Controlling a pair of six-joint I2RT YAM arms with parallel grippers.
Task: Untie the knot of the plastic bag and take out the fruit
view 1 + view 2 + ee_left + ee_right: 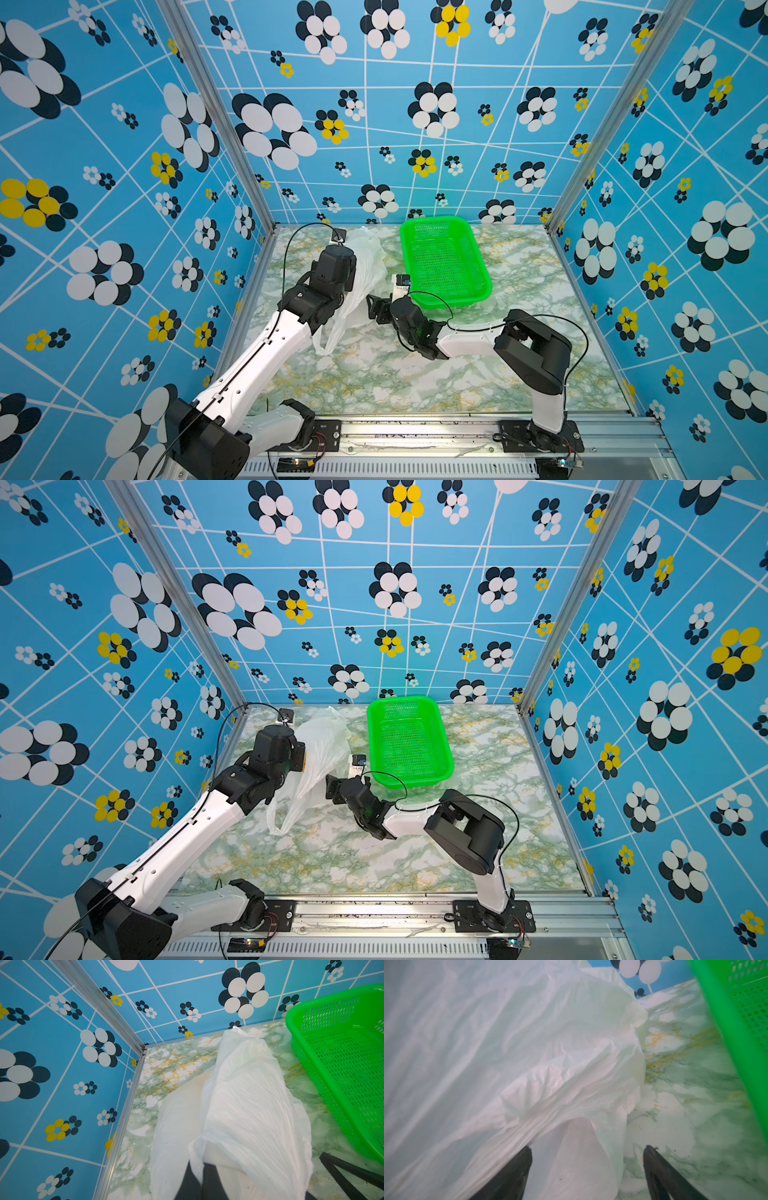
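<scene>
Left fingers (211, 1183): pressed together on a gathered fold of the plastic bag (365, 266); the white film drapes over and past them
Right fingers (517, 1172): spread wide, with a flap of bag film lying in the gap; contact with the film cannot be confirmed, as the close view is blurred
Right fingers, position: low, just beside the bag's right side, near the closest corner of the green basket (444, 257)
Plastic bag, position: left of the basket, lifted at its middle by the left fingers, its far end toward the back wall
Handle loop (328, 343): open, lying on the surface (415, 374) at the bag's near end
Knot: not discernible in any view
Surface: green-and-white marble pattern; the basket stands on it near the back wall
</scene>
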